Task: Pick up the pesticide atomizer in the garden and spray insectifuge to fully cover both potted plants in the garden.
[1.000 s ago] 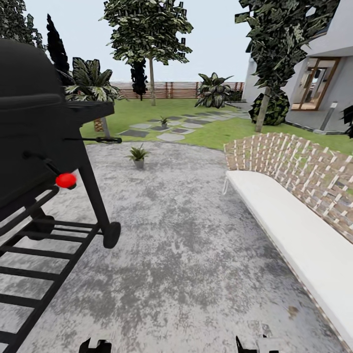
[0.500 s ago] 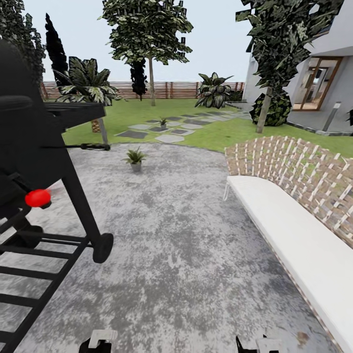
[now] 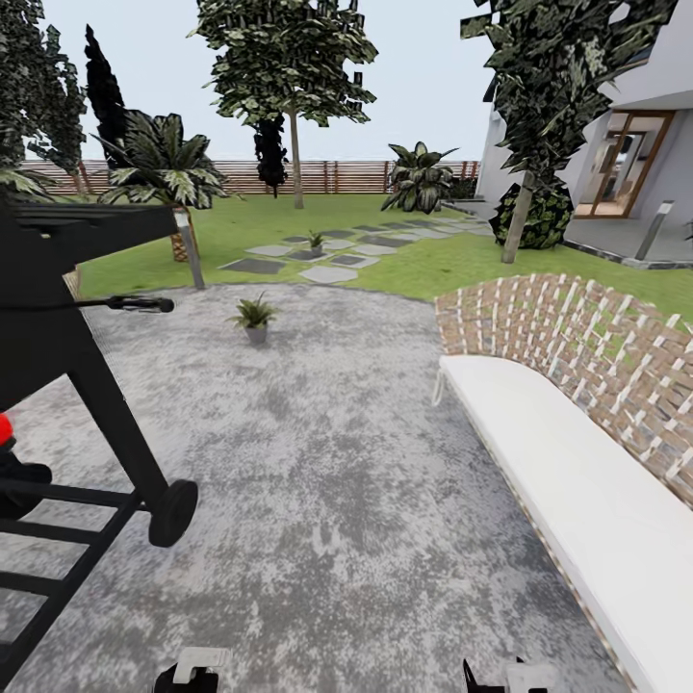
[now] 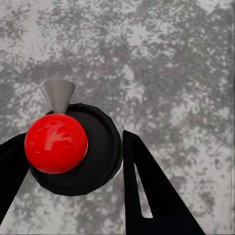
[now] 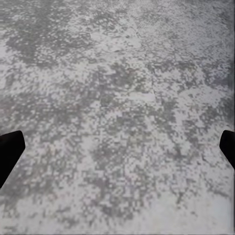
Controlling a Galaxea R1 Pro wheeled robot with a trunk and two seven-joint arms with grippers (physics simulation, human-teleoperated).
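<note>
Nearest, the left gripper (image 4: 68,196) hangs over the mottled patio (image 3: 337,500) with its 2 fingers set wide apart, a red ball on a black disc (image 4: 73,147) showing between them. The right gripper (image 5: 117,147) also stands wide, nothing between its fingers but paving. A black grill cart (image 3: 77,385) stands on the robot's left, a white woven-backed bench (image 3: 577,481) on the right. Farther on, 1 potted plant (image 3: 254,317) sits on the patio's far part; a second potted plant (image 3: 316,242) stands among the stepping stones (image 3: 327,274) on the lawn. The fence (image 3: 337,176) closes the garden.
</note>
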